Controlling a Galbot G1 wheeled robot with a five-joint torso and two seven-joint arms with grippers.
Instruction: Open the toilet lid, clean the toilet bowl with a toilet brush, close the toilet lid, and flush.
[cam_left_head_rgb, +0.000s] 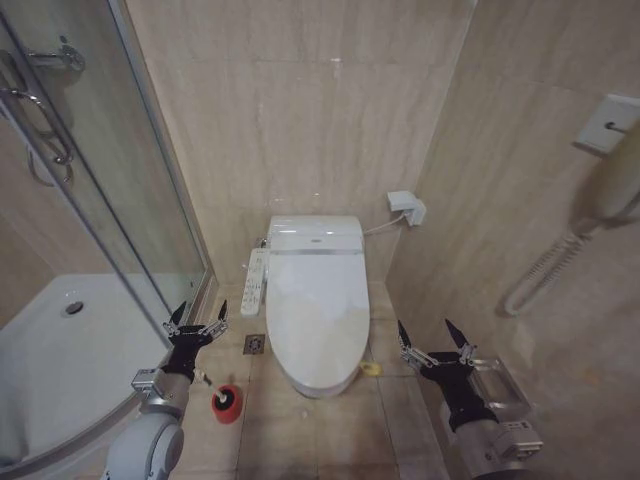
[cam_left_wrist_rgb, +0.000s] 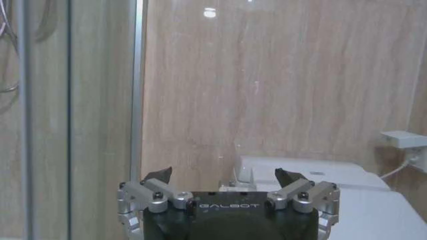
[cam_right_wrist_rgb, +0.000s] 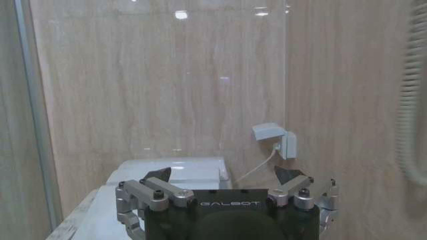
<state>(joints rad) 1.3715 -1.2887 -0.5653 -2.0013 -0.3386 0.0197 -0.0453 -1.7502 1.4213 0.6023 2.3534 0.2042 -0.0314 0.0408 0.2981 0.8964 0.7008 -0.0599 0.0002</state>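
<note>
The white toilet lid (cam_left_head_rgb: 316, 305) lies shut over the toilet bowl (cam_left_head_rgb: 318, 385), with a small yellow object on the floor by its front right edge. A white button strip (cam_left_head_rgb: 254, 281) runs along the bowl's left side. On the floor to the left of the toilet stands a small red cup (cam_left_head_rgb: 227, 402), and the toilet brush (cam_left_head_rgb: 217, 399) sits in it with its black head showing. My left gripper (cam_left_head_rgb: 196, 325) hangs open above the cup, left of the toilet. My right gripper (cam_left_head_rgb: 432, 343) is open to the right of the toilet, holding nothing.
A glass shower enclosure (cam_left_head_rgb: 90, 200) with a white tray (cam_left_head_rgb: 70, 350) fills the left side. A floor drain (cam_left_head_rgb: 254, 344) lies beside the toilet. On the right wall hang a wall phone with coiled cord (cam_left_head_rgb: 560, 255) and a metal paper holder (cam_left_head_rgb: 500, 390). A wall socket (cam_left_head_rgb: 408, 208) sits behind the toilet.
</note>
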